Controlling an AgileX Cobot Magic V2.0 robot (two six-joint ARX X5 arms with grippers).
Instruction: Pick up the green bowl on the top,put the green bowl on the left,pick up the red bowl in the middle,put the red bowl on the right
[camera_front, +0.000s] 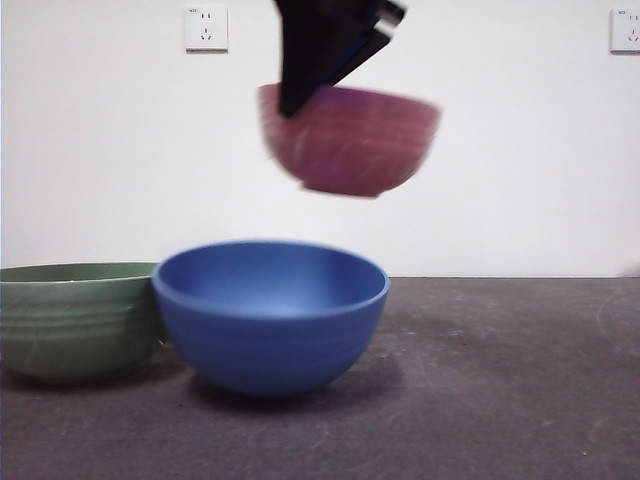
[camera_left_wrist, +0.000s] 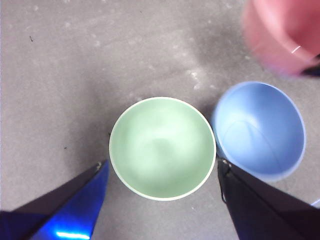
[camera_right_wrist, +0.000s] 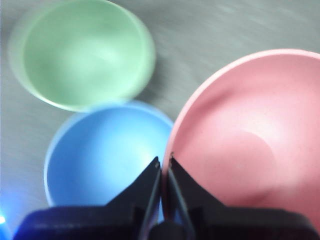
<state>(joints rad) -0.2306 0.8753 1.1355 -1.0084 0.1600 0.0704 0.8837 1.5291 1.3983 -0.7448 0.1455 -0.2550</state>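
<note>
The red bowl (camera_front: 350, 138) hangs in the air above the blue bowl, held by its rim in my right gripper (camera_front: 298, 100), which comes down from the top. In the right wrist view the jaws are pinched on the red bowl's rim (camera_right_wrist: 172, 165) at my right gripper (camera_right_wrist: 164, 161). The green bowl (camera_front: 75, 318) stands on the table at the left, touching the blue bowl. My left gripper (camera_left_wrist: 162, 167) is open high above the green bowl (camera_left_wrist: 162, 147), holding nothing. The red bowl (camera_left_wrist: 282, 30) also shows blurred in the left wrist view.
A blue bowl (camera_front: 270, 315) stands in the middle of the grey table (camera_front: 500, 380), right of the green one; it also shows in both wrist views (camera_left_wrist: 260, 130) (camera_right_wrist: 107, 152). A white wall with two sockets (camera_front: 206, 28) stands behind.
</note>
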